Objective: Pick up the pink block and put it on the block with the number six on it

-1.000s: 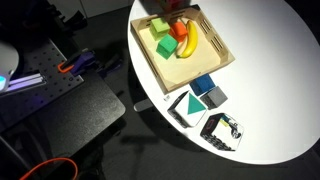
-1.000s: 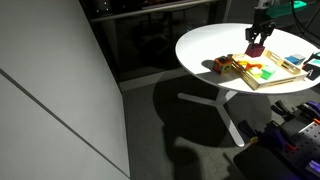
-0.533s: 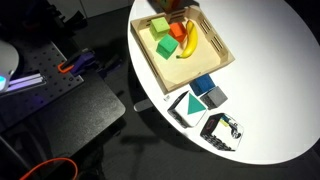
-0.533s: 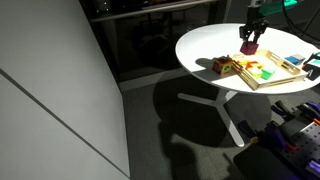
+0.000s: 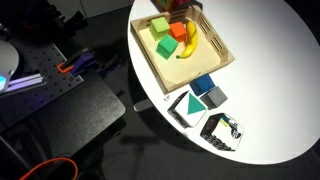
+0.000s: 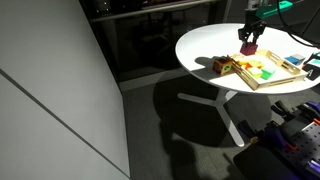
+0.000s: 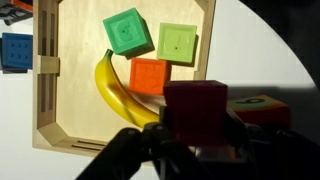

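Your pincer (image 7: 196, 142) is clamped on the pink block (image 7: 196, 104) and holds it above the right edge of the tray (image 7: 45, 110). That height seems meant to clear the banana (image 7: 118, 92) and the cubes. A patterned block (image 7: 258, 104) lies just right, likely the target, though its number is unreadable.

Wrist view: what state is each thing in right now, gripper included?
gripper: shut on the pink block.
pink block: gripped, held above the tray.
banana: lying flat in the tray.
orange-red cube: resting in the tray, beside the banana.
darker green cube: resting in the tray.
lighter green cube: resting in the tray.
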### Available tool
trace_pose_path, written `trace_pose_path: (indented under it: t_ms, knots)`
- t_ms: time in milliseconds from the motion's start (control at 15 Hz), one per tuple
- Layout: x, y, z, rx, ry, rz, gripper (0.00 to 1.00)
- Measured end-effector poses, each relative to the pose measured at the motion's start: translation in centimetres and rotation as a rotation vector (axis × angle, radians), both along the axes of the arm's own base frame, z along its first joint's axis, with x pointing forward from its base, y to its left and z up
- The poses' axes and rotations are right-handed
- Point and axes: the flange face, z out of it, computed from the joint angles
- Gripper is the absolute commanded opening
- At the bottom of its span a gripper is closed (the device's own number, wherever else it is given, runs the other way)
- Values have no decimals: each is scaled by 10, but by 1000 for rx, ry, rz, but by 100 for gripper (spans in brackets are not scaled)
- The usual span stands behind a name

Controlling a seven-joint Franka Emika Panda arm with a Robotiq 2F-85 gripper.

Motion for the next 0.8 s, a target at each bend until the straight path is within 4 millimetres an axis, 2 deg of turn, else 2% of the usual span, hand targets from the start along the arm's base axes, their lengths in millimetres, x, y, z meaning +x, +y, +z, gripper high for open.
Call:
trace_pose_path:
  t_ms: [400, 467, 800]
  knots:
    - [2, 0, -1, -2, 0, 1, 55]
    - [2, 0, -1, -2, 0, 1, 30]
    - [2, 2, -4, 1, 4, 6, 30]
